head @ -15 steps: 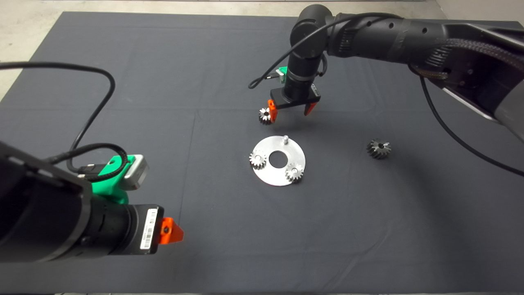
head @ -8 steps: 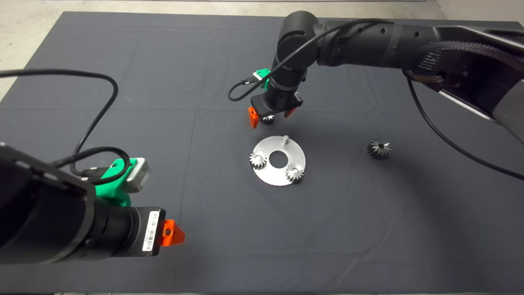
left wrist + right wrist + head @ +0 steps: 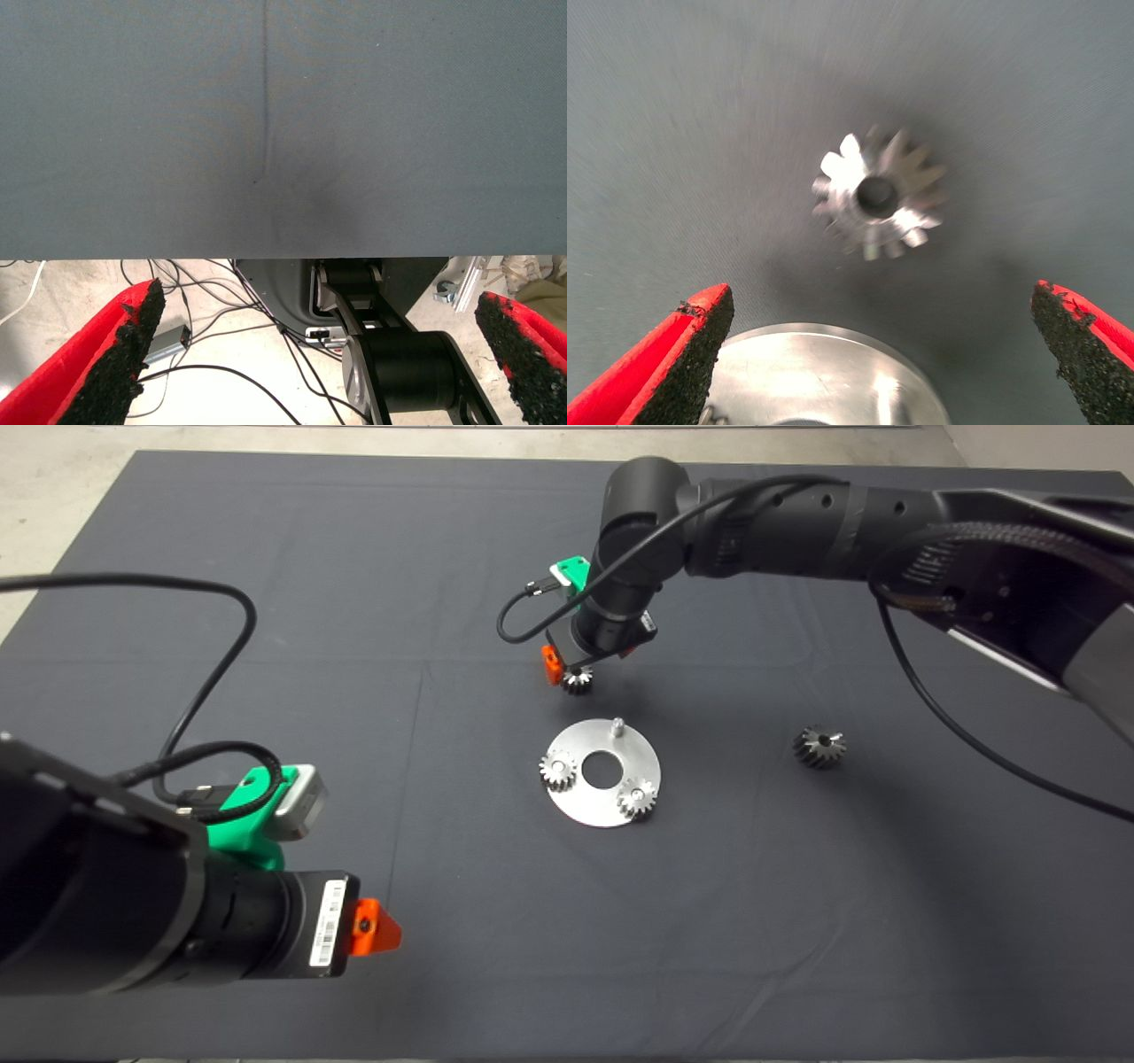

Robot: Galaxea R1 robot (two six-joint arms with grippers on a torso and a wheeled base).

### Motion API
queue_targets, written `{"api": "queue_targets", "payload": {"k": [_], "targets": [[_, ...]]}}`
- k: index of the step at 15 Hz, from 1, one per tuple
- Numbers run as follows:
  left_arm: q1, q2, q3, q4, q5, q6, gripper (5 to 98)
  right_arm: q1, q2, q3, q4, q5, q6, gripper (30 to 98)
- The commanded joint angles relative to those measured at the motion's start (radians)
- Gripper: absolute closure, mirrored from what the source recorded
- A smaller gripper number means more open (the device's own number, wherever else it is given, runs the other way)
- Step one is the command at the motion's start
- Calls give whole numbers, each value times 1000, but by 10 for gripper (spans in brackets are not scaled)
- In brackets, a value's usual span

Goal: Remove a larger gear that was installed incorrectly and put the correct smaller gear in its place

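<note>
The left hand [image 3: 372,928] waits near the surface's front left corner, fingers spread and empty, well clear of the work. Toward the middle lies the round plate [image 3: 602,802], carrying two silver gears [image 3: 558,769] and one bare pin [image 3: 618,726], probably meant for the replacement. Just behind the plate, the right hand [image 3: 586,662] hovers over the smaller gear [image 3: 877,195], fingers wide on either side and not touching it, seemingly lining up a grasp. The larger gear [image 3: 819,746] lies off the plate, toward the right edge.
</note>
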Motion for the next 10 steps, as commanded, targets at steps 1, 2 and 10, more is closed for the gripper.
{"api": "queue_targets", "payload": {"k": [1,2,10], "targets": [[-3,-3,0,10,62,-2,144,18,4,1,-45,7,4,395],[-4,-3,0,10,62,-2,144,17,4,2,-68,7,6,395],[7,-3,0,24,62,-2,144,-20,5,-9,-179,42,-2,395]]}}
